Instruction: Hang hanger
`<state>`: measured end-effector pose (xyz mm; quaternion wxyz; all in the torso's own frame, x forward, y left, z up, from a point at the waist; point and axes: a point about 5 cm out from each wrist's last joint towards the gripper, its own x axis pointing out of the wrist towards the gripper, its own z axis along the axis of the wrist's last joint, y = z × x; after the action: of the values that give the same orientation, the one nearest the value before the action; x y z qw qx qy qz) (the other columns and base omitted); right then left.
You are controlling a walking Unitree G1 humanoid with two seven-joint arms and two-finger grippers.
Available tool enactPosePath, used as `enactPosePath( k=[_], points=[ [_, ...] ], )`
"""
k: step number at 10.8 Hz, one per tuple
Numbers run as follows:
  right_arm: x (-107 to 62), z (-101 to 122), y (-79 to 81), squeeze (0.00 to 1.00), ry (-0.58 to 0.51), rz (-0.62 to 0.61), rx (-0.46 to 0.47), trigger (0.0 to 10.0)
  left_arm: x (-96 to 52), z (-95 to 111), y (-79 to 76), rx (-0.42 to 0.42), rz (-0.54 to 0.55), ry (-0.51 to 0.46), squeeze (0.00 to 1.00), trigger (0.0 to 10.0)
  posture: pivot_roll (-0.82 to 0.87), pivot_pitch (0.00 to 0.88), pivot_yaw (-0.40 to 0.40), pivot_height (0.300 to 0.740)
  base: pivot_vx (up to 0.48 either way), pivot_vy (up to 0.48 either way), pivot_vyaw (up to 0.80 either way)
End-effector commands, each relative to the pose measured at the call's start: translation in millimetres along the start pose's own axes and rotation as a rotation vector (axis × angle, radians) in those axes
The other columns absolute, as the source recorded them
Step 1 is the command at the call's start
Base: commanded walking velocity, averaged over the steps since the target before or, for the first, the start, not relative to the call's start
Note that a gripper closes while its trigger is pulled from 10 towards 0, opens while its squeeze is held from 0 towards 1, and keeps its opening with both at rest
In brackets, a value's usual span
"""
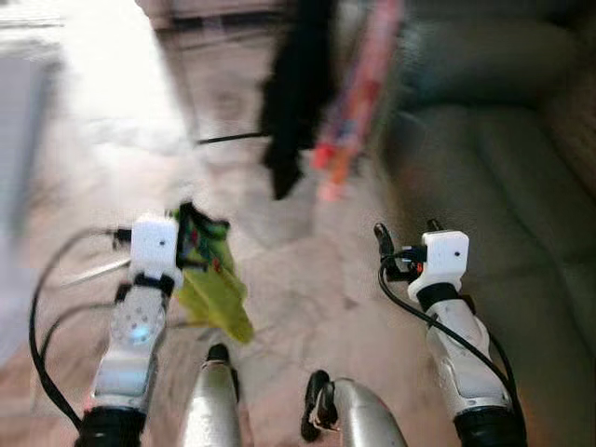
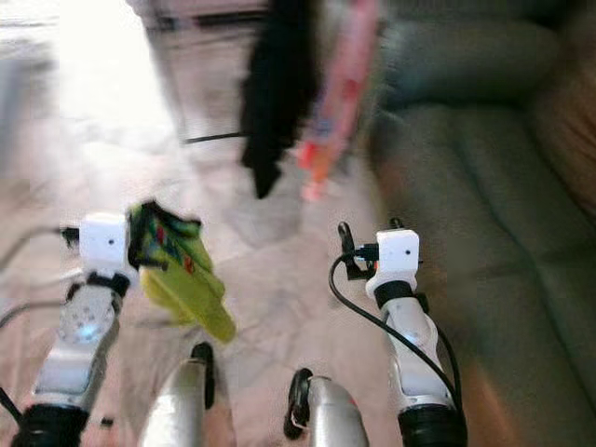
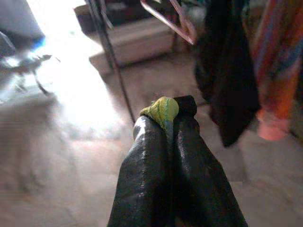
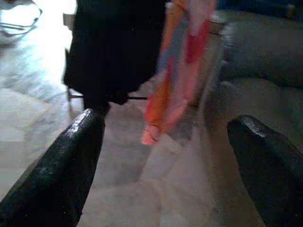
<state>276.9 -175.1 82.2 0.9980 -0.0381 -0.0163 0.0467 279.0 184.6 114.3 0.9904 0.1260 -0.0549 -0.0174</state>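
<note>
**Left gripper carries a green garment toward the clothes rack**

The left gripper (image 3: 165, 123) has its jaws pressed together on a fold of yellow-green garment (image 1: 212, 279). In the left wrist view only a small rounded nub of soft, ribbed-looking cloth pokes out between the glossy black fingers (image 3: 147, 175). The eye views show more: the cloth hangs loosely below and beside the white wrist block, tapering to a point that aims down at the floor, with a dark patterned patch and red specks near its top. Whether a hanger sits inside it cannot be told.

The right gripper (image 4: 165, 161) is held forward with its jaws wide apart, nothing between them.

Ahead, a limp black garment (image 1: 296, 93) and a striped orange-pink garment (image 1: 354, 93) hang side by side, both long and vertical, heavily blurred. The left wrist view adds a thin dark upright pole (image 3: 111, 56) and a pinkish wire-like hanger (image 3: 173, 21) tilted near the top. A grey-green upholstered sofa (image 1: 494, 168) stands to the right on the pale, marbled stone floor (image 1: 307, 270).
</note>
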Motion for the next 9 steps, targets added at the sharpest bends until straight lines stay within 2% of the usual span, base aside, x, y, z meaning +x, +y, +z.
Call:
enactPosePath(
  k=[1,2,3,5,9],
  points=[
    [-2.8,-0.2,-4.0,0.0,-0.004,-0.017,-0.004,10.0,0.5,8.0,3.3,0.013,0.023,-0.042,0.0,10.0,0.03,0.235,-0.083,0.74,0.0,0.0,0.79],
    [-2.3,0.6,-2.7,0.0,-0.009,-0.009,-0.012,10.0,-0.1,6.2,4.9,0.017,0.029,-0.036,0.0,10.0,0.04,0.236,-0.084,0.74,0.0,0.0,0.79],
    [-1.4,4.3,3.3,0.0,-0.031,0.034,-0.034,10.0,-1.9,1.4,8.0,0.036,0.057,-0.012,0.0,10.0,0.04,0.236,-0.086,0.74,0.0,0.281,0.79],
    [-1.7,3.6,3.7,0.0,-0.027,0.028,-0.024,10.0,-0.1,4.2,7.1,0.046,0.033,-0.031,0.0,10.0,0.04,0.237,-0.087,0.74,0.157,0.334,0.62],
    [-1.3,4.0,0.8,0.0,-0.033,0.022,-0.027,10.0,3.1,8.2,3.2,0.031,0.003,-0.053,0.0,10.0,0.03,0.237,-0.087,0.74,0.346,0.331,0.0]
  ],
)
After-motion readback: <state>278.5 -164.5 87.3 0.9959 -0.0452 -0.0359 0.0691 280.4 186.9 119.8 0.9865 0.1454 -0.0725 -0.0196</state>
